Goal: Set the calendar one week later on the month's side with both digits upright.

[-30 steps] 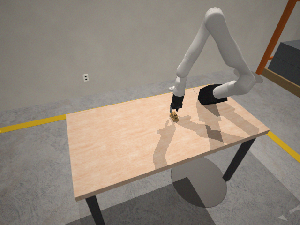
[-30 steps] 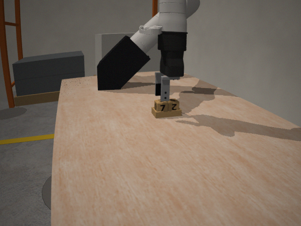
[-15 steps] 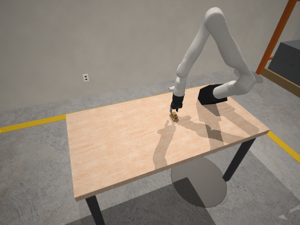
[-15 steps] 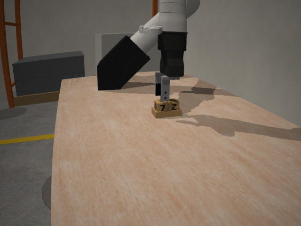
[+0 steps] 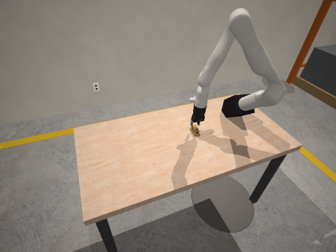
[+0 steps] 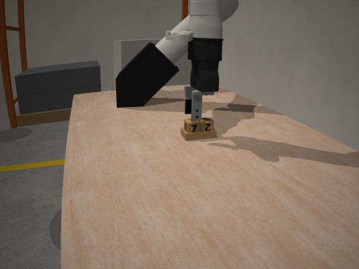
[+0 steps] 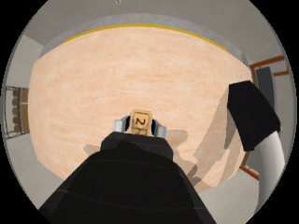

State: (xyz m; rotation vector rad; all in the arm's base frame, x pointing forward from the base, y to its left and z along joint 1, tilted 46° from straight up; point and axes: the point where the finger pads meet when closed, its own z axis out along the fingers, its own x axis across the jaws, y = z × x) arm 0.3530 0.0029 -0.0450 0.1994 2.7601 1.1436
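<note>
A small wooden tray (image 6: 198, 134) lies flat on the table and holds two tan cubes side by side. In the exterior view the left cube (image 6: 190, 126) shows a 7 on its near face and the right cube (image 6: 207, 125) shows a 2. My gripper (image 6: 192, 114) points straight down over the left cube, open, with its fingertips at the level of the cube's top. In the wrist view a cube top marked 2 (image 7: 141, 123) lies between the two fingers, with nothing gripped. In the top view the tray (image 5: 192, 132) sits just below the gripper (image 5: 195, 125).
The arm's black base (image 6: 145, 75) stands on the table behind the tray. The table's far edge (image 6: 92, 92) is close behind it. A grey cabinet (image 6: 58, 85) and an orange frame (image 6: 8, 63) stand off the table.
</note>
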